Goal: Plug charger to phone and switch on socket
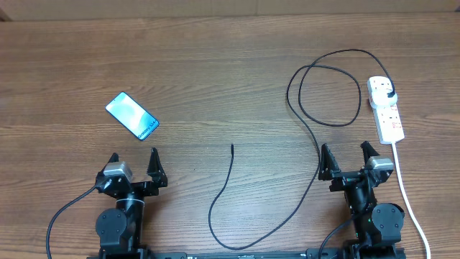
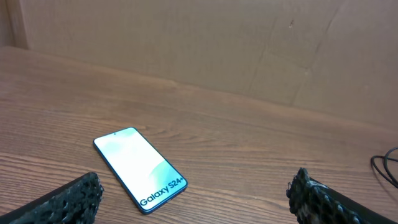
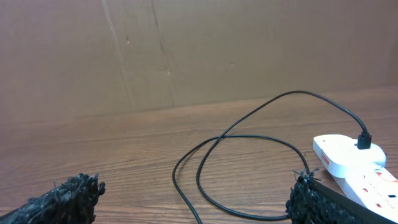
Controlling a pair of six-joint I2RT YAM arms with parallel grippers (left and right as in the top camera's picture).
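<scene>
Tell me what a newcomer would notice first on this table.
The lit phone glows light blue, lying alone at an angle on the left of the wooden table. On the right a long black cable loops across the wood, plugged into the white power strip at the right edge, its loose end lying mid-table, apart from the phone. The left gripper and right gripper stand open and empty at the near edge.

Light-blue-screened phone (image 1: pixel 131 115), black charger (image 1: pixel 309 129), white socket (image 1: pixel 387 109) with red switches, wood-grain brown table (image 1: pixel 215 72)
</scene>
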